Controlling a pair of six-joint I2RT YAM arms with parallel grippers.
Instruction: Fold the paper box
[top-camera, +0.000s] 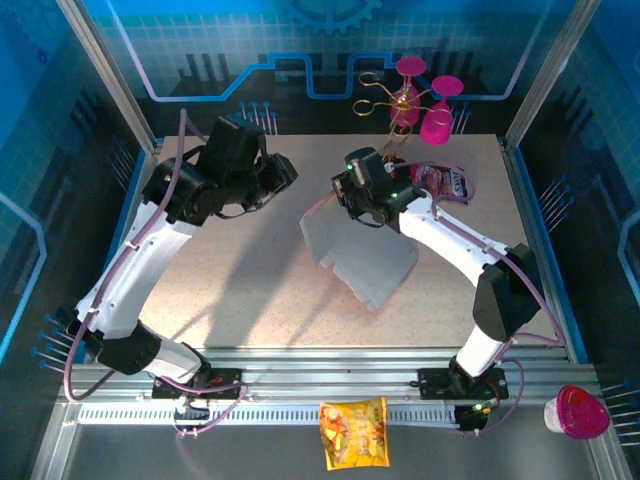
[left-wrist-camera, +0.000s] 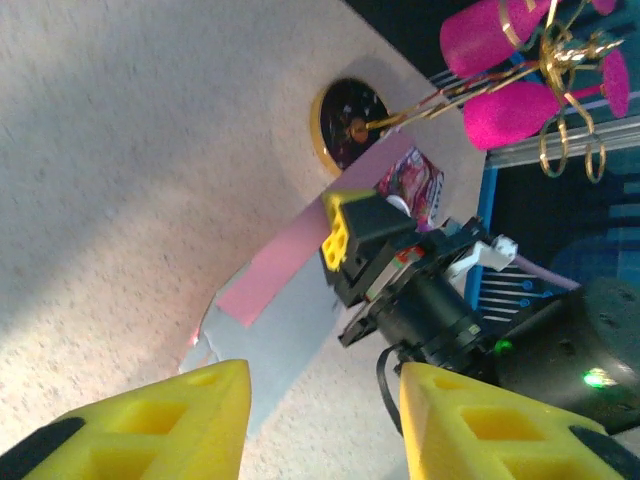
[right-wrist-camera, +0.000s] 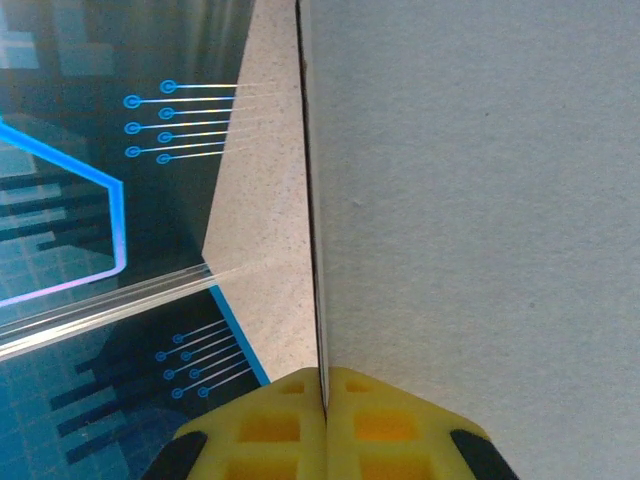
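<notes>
The paper box (top-camera: 362, 258) is an unfolded sheet, pale grey on its upper face, held tilted over the middle of the table. In the left wrist view the paper box (left-wrist-camera: 275, 320) shows a pink flap at its far side. My right gripper (top-camera: 342, 203) is shut on the sheet's far left edge. In the right wrist view its yellow fingers (right-wrist-camera: 270, 430) pinch the thin edge of the paper box (right-wrist-camera: 470, 200), which rises straight up from the right gripper (right-wrist-camera: 325, 400). My left gripper (top-camera: 286, 174) hovers left of the sheet, apart from it. The left gripper (left-wrist-camera: 325, 420) is open, with bare table between its fingers.
Magenta goblets (top-camera: 422, 100) on a gold wire stand sit at the back, with a printed pink snack bag (top-camera: 447, 181) beside the right arm. An orange snack bag (top-camera: 352, 432) and a pink cup (top-camera: 580, 412) lie in front of the arm bases. Blue walls enclose the table.
</notes>
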